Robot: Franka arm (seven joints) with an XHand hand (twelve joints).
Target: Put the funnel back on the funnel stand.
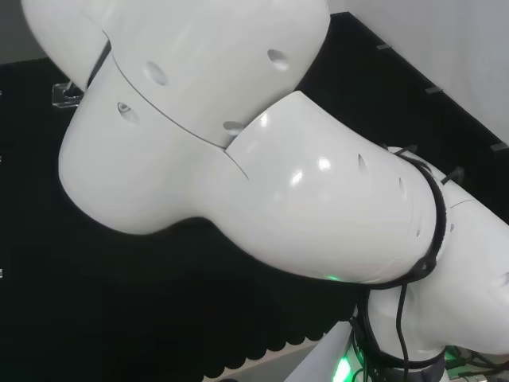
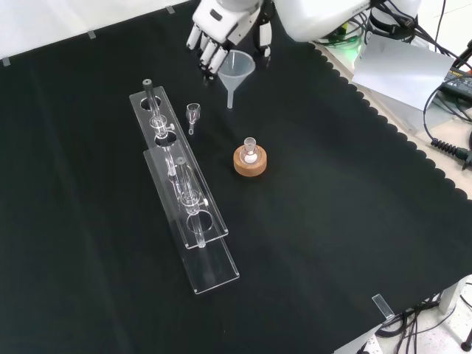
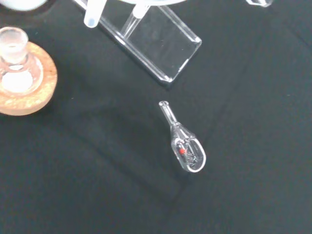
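Hand [image 2: 221, 29] held the funnel [image 2: 237, 70] above the cloth [image 2: 332, 221], fingers curled round its rim.
Nearby lay a small glass stopper [image 2: 193, 114], the clear funnel stand [image 2: 184, 184] and a flask on a cork ring [image 2: 250, 161].

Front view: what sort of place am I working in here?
Most likely a chemistry lab bench set up for robot trials. A clear funnel stand, a funnel held by the robot hand, and a small flask on a cork ring sit on a black cloth.

Head view: behind arm, links close. Front view: high, facing arm across cloth. Wrist view: close, downward; shares cork stand [image 2: 250, 161] [image 3: 24, 80] with front.
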